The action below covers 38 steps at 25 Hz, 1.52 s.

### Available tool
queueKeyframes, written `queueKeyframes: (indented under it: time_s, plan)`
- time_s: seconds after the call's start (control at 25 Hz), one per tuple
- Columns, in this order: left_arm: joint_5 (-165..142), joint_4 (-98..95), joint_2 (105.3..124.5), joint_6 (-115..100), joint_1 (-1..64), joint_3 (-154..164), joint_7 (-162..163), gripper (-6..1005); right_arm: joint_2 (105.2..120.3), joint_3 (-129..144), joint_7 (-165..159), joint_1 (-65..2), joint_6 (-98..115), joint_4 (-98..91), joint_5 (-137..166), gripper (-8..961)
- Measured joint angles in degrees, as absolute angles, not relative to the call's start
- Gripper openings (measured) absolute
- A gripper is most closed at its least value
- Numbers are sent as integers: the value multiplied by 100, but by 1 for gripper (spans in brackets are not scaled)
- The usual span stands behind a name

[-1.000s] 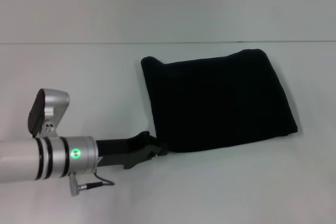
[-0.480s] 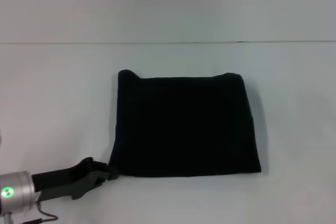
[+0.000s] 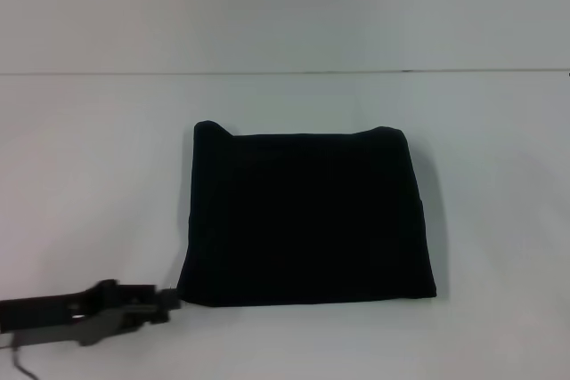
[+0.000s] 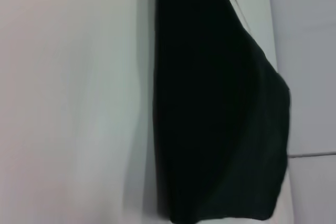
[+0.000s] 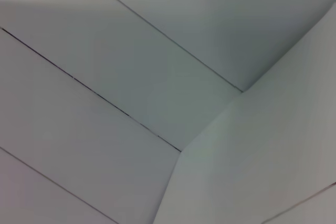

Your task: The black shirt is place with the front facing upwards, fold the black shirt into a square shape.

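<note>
The black shirt [image 3: 307, 215] lies folded into a near-square block in the middle of the white table [image 3: 89, 175]. No lettering or label shows on it. My left gripper [image 3: 171, 297] reaches in low from the left and meets the shirt's near left corner, just starting to open at the cloth there; that corner is drawn out slightly toward it. In the left wrist view the black shirt [image 4: 215, 108] lies flat as a dark slab, and that arm's own fingers do not show. My right gripper is out of view; its wrist camera sees only pale surfaces.
The table's far edge [image 3: 285, 72] runs across the head view, with a pale wall behind it. White tabletop surrounds the shirt on all sides. The right wrist view shows pale panels with thin seams [image 5: 126, 114].
The left arm has drawn back to the left and toward the near edge, dragging the shirt from the right toward the middle and squaring it up. In the last half second the shirt shifted only slightly left.
</note>
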<state>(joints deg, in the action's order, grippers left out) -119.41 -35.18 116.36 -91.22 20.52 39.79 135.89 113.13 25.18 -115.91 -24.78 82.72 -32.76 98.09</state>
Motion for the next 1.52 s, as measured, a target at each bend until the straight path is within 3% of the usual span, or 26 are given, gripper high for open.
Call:
queueKeyframes:
  time_s: [0.08,0.24,0.36,0.48,0.68,0.92,1.52]
  plan:
    - [-11911,-3688,11630,-9404,1946,3631,13355,198,11293,2574,-11467,-2479,8262,-3336,9924,941]
    - [-11482,-3948,11892,-10191,2025,3263,11501,372,11270,2884,-10762,-2528,8257,-3721,10658,941]
    - [-11472,-4176,12092,-10235,2414,3427,10262,493,11372,3256,-10003,-2577,8433,-4130,11163,941]
    - [-11621,-4240,12090,-9622,2848,3738,9672,727,11601,3641,-8987,-2642,8662,-4364,11294,941]
    - [-11785,-4221,12071,-8396,3309,4247,9321,822,11958,4141,-8126,-2919,8496,-4342,11454,941]
    - [-11813,-4247,12156,-8064,3410,4447,9211,937,11981,4456,-7970,-3053,8261,-4041,11438,941]
    - [-11794,-4314,12193,-8089,3325,4492,9064,934,11988,4499,-7936,-3125,8151,-3924,11177,941]
